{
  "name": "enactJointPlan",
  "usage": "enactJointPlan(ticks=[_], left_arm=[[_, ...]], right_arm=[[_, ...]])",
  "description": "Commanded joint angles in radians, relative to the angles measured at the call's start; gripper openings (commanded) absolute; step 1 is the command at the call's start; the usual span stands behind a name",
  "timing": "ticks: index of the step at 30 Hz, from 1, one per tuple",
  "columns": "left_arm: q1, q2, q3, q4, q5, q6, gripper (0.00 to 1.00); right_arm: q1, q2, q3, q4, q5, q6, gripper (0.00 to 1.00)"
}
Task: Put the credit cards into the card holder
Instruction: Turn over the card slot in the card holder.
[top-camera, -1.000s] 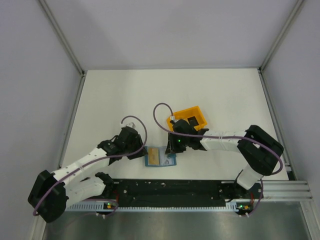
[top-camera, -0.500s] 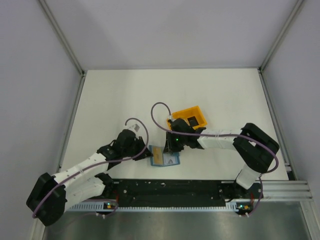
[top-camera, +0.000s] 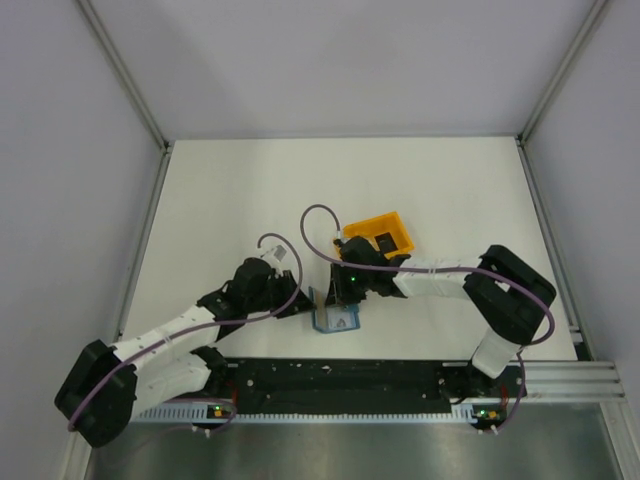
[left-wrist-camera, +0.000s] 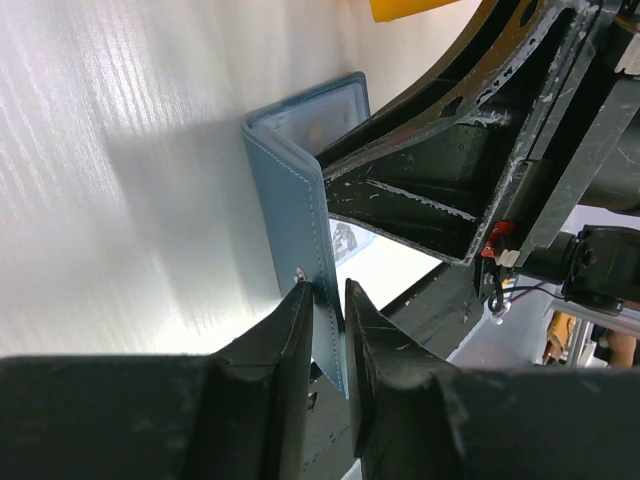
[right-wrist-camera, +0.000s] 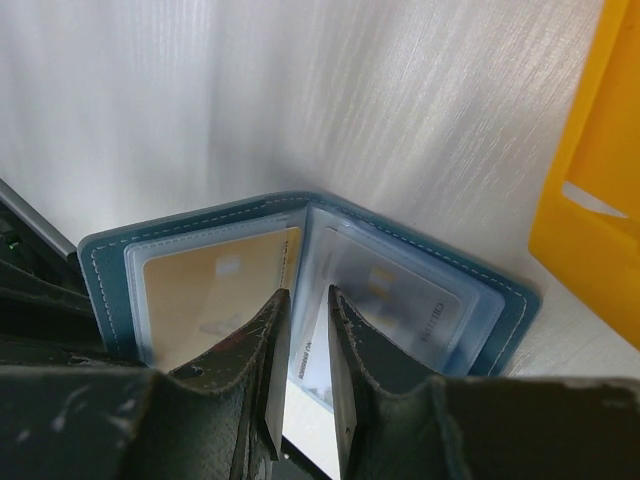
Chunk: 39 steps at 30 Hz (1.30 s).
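Teal and open like a book, the card holder sits on the bench near the orange tray, its fold running front to back. Our left claw pinches the left cover upright. Our right claw hangs narrow over the fold; we cannot tell whether it grips anything.

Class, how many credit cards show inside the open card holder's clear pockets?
2. A yellowish card lies in the left pocket and a pale card in the right pocket of the card holder. The right gripper covers the middle, so another may be hidden.
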Motion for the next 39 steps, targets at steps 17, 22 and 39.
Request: enactJointPlan(ticks=[17, 22, 39], left_arm=[[-0.004, 0.048, -0.008, 0.169, 0.108, 0.053, 0.14], [-0.005, 0.068, -0.01, 0.165, 0.104, 0.059, 0.11], [-0.005, 0.101, 0.038, -0.016, -0.014, 0.113, 0.0]], right_arm=[[0.011, 0.045, 0.01, -0.034, 0.003, -0.015, 0.23], [0.01, 0.043, 0.01, -0.034, 0.003, -0.017, 0.23], [0.011, -0.099, -0.03, 0.007, 0.084, -0.012, 0.28]])
